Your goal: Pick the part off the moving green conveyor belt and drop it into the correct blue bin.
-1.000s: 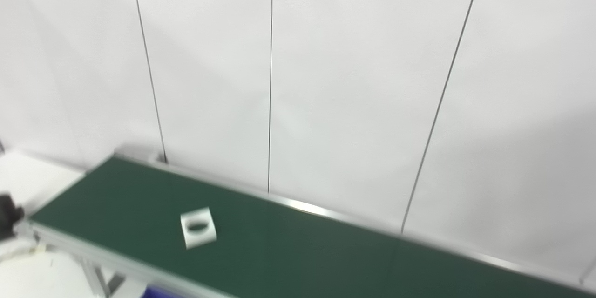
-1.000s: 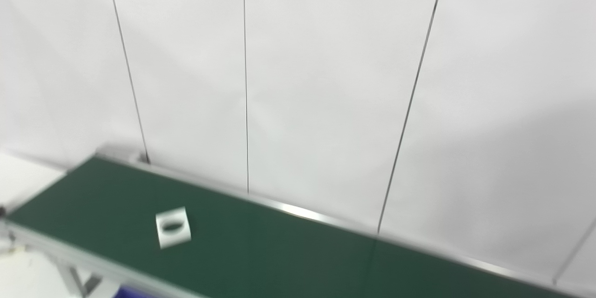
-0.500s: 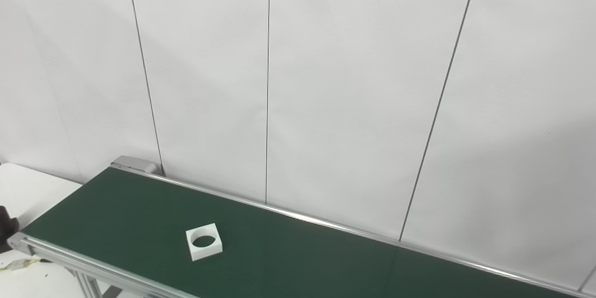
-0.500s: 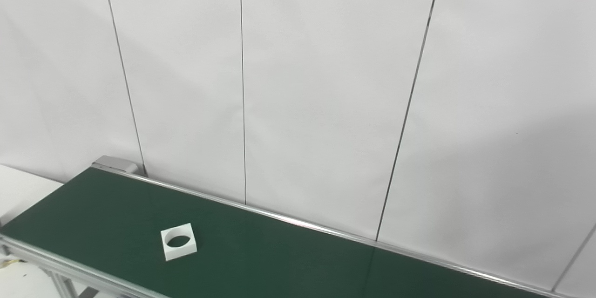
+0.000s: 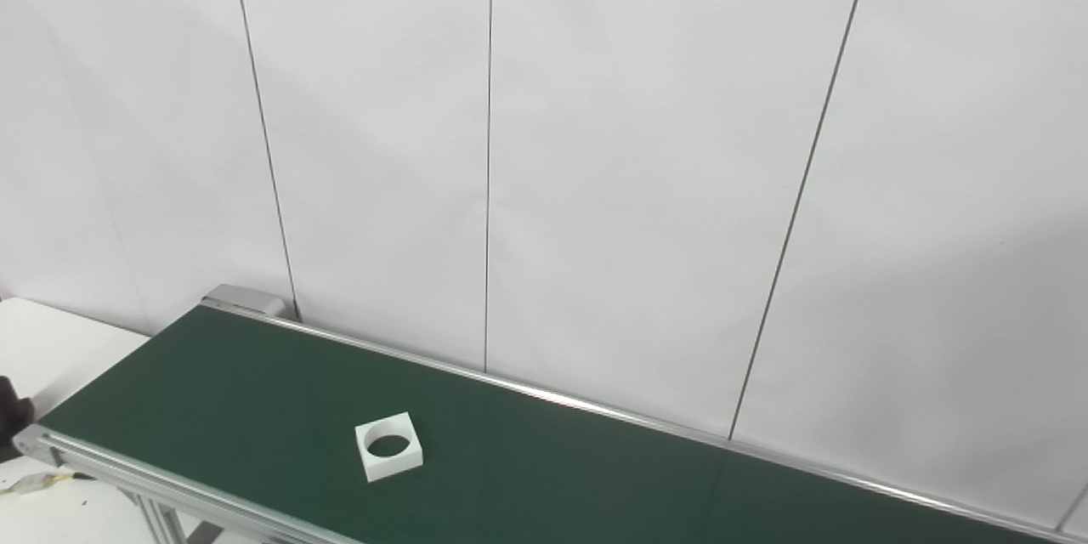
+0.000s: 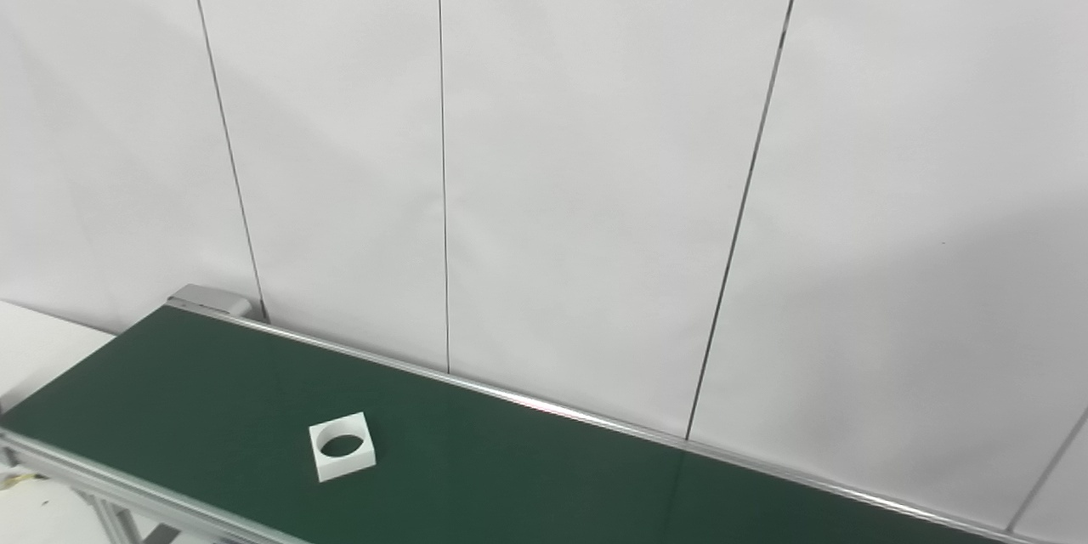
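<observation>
On the belt, left part: white square part (image 5: 389,446) with a round through-hole, lying flat, corners turned slightly off the belt's edges, nearer the front rail than the back one.
Part's hole: green belt visible through it.
Under the part: green conveyor belt (image 5: 552,476), running from upper left to lower right; right end cut off by the picture's bottom and right edges.
Belt edges: silver back rail (image 5: 595,410) against the wall; silver front rail (image 5: 153,476) at lower left, cut off at the bottom edge.
Belt's far left end: grey end cap (image 5: 242,300), small, just left of a wall seam.
Below the front rail: grey frame leg (image 5: 161,518), only its top in view.
Left of the belt: white table surface (image 5: 51,340), mostly out of frame.
Left picture edge: dark object (image 5: 13,412), cut off, too little visible to name.
Behind everything: white panelled wall (image 5: 646,170) with thin dark vertical seams.
Hands: neither in view; finger state impossible to tell.
Blue bins: outside the pictures.
</observation>
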### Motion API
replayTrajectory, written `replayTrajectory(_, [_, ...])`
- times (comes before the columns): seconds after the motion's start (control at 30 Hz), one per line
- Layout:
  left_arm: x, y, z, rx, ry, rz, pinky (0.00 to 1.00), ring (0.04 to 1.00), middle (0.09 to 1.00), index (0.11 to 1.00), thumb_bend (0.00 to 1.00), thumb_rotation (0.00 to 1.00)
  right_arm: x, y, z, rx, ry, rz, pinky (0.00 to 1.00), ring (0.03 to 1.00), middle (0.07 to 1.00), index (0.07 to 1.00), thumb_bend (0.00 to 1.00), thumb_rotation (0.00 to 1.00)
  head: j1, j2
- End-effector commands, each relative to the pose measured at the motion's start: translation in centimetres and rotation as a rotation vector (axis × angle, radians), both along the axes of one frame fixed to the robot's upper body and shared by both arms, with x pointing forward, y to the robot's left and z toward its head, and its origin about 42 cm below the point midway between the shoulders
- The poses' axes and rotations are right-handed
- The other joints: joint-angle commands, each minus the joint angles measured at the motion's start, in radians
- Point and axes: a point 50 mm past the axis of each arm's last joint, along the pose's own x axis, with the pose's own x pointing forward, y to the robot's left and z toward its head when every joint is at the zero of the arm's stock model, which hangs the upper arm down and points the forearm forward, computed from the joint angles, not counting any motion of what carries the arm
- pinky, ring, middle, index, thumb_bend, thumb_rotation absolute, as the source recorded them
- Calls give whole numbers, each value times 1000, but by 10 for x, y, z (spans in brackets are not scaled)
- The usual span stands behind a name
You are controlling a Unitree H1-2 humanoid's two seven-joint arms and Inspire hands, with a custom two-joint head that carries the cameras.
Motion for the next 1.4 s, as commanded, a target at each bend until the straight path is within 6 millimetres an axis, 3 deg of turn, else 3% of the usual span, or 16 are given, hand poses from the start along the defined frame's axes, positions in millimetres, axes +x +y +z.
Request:
replayTrajectory(0.0, [4,-1,17,-70,-77,15,586,699,754,685,896,76,5,1,16,15,-69,10,738,864,893,826,815,5,0,0])
replayTrajectory(0.13, [2,-3,27,-141,-82,40,585,704,763,704,900,88,7,1,19,18,-78,15,734,865,898,831,817,9,-3,41])
replayTrajectory(0.17, [2,-4,31,-163,-86,48,583,706,765,707,900,83,8,1,21,16,-84,19,734,865,899,831,817,7,-1,80])
replayTrajectory(0.23, [2,-5,37,-188,-100,60,590,717,774,718,896,78,10,1,23,14,-95,23,734,859,898,837,815,52,-2,81])
replayTrajectory(0.4, [7,-9,55,-247,-155,82,601,734,787,738,856,115,12,4,31,23,-87,25,765,872,909,852,784,119,-8,145])
replayTrajectory(0.6, [13,-10,78,-297,-205,51,654,774,817,776,809,161,14,8,35,36,-99,25,785,874,912,859,760,168,-5,181])
replayTrajectory(1.07, [46,12,124,-198,-299,60,711,820,857,826,790,242,22,13,33,48,-120,32,801,881,910,865,735,240,-3,183])
replayTrajectory(1.37, [81,42,144,18,-331,131,818,854,872,861,800,355,26,16,29,55,-122,34,813,885,908,871,735,224,-2,169])
